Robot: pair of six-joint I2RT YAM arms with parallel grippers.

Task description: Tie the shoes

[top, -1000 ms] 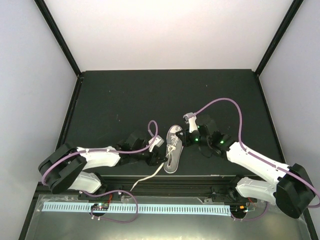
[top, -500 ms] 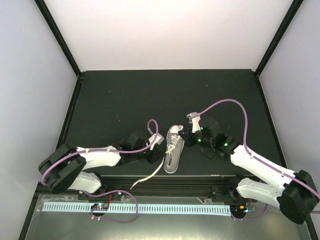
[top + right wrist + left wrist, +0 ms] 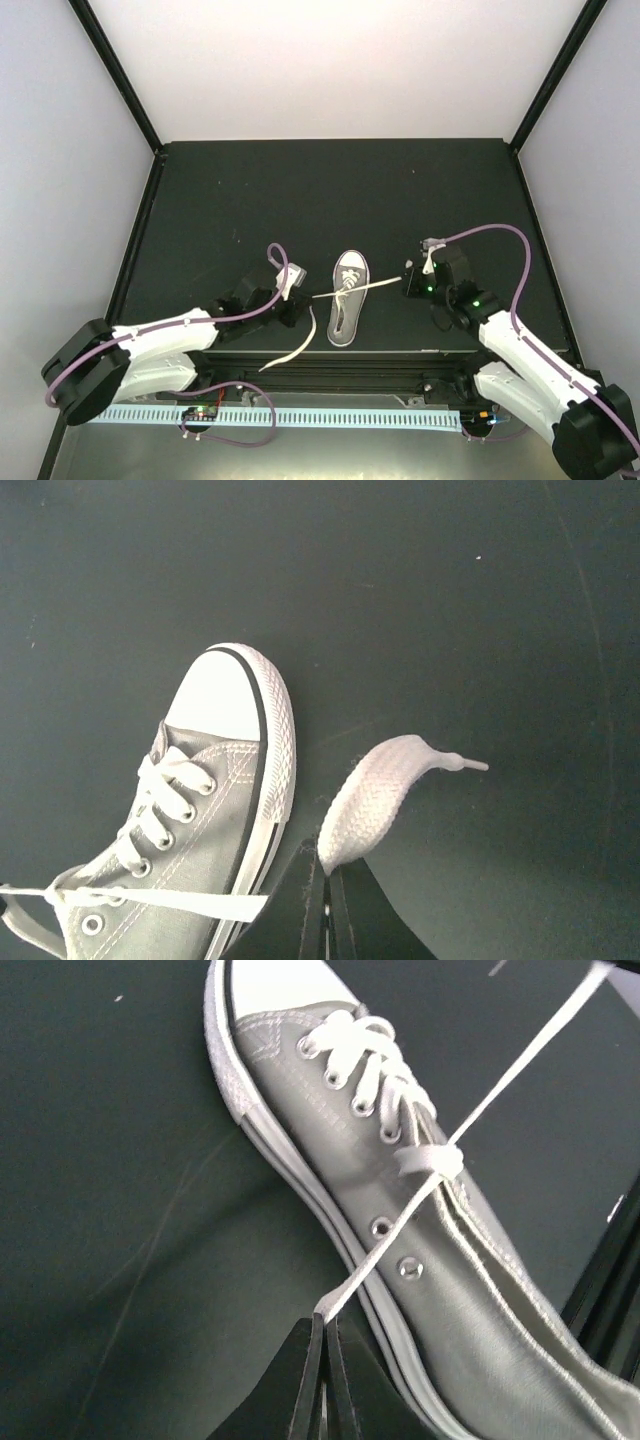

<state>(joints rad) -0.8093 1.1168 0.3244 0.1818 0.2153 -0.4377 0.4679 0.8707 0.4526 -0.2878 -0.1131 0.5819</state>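
From the near edge of the black table [image 3: 220,200], a loose lace tail [image 3: 288,352] lies slack, apparently hanging over the table's lip. It leads up to the left gripper [image 3: 322,1330], which is pinched fully closed on the white lace [image 3: 428,1160], just left of the grey canvas sneaker [image 3: 345,305]. The right gripper [image 3: 326,870], equally closed, clamps the other lace end [image 3: 375,785] to the right of the shoe. The lace runs taut between them, crossing the eyelets. The sneaker lies between the arms, its white toe cap [image 3: 350,263] pointing to the far side.
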